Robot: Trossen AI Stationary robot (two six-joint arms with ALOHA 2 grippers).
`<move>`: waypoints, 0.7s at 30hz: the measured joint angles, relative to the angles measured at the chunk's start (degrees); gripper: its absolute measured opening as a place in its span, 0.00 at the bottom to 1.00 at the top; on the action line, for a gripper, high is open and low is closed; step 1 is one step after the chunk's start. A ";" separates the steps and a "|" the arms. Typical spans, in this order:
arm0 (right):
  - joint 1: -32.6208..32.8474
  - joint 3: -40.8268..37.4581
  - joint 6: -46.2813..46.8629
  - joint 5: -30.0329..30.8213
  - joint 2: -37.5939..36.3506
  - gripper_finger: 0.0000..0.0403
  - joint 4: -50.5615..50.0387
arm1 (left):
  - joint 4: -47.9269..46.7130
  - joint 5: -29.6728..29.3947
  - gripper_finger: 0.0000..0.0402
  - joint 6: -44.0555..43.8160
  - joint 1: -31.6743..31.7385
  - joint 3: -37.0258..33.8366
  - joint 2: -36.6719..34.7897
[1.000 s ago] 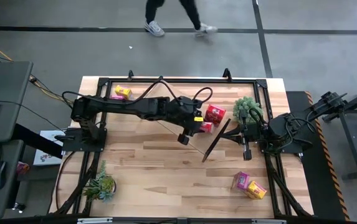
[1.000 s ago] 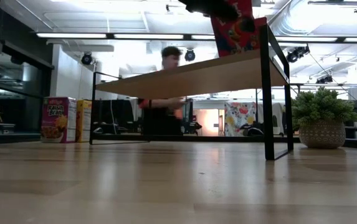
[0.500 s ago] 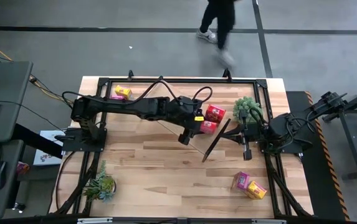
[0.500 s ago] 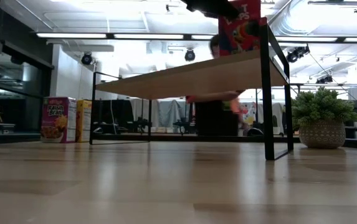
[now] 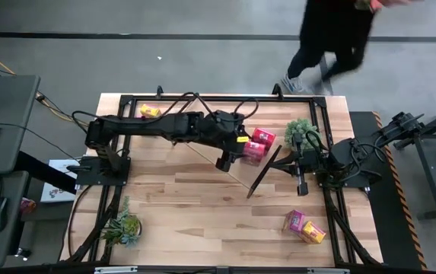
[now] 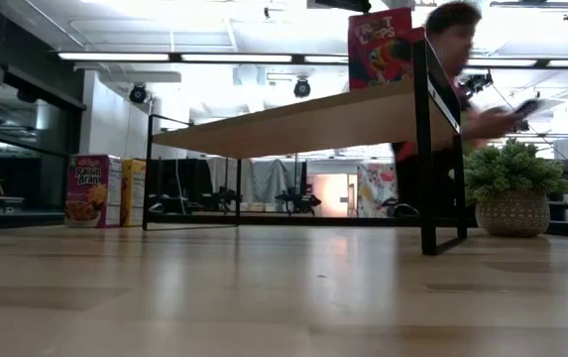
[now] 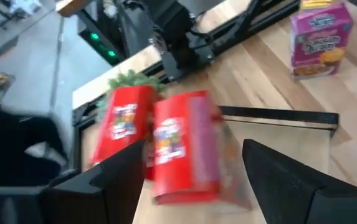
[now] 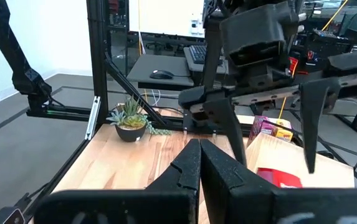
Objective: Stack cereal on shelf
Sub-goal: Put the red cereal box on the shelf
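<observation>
Two red cereal boxes (image 7: 181, 146) with printed fronts stand upright side by side on the light-wood shelf (image 6: 303, 121), near its black end frame. The left gripper (image 7: 197, 180) hangs just above the nearer box, fingers spread and clear of it. The right gripper (image 8: 198, 163) waits beside the shelf, fingers pressed together. A pink box (image 7: 320, 38) stands on the table beyond.

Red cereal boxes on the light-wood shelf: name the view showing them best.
Left wrist view: both red cereal boxes show large side by side. High view shows small tops; low view shows one front; right wrist, a corner.
</observation>
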 joint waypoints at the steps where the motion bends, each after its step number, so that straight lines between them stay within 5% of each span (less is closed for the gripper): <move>1: 0.00 0.00 0.00 0.00 0.00 0.00 0.04 | -1.11 -0.50 0.63 -0.36 0.00 -0.01 -0.44; 10: 0.00 0.00 0.00 0.01 -0.02 0.00 0.03 | -10.99 1.50 0.52 -12.55 0.17 -0.23 -2.91; 18: 0.00 0.00 -0.05 7.03 -0.24 0.00 -4.41 | 8.25 1.87 0.06 -16.03 -3.13 -16.82 -9.95; 21: -0.06 0.00 2.47 14.17 -0.64 0.00 -8.80 | 20.79 1.37 0.03 -19.24 -3.32 -27.97 -14.32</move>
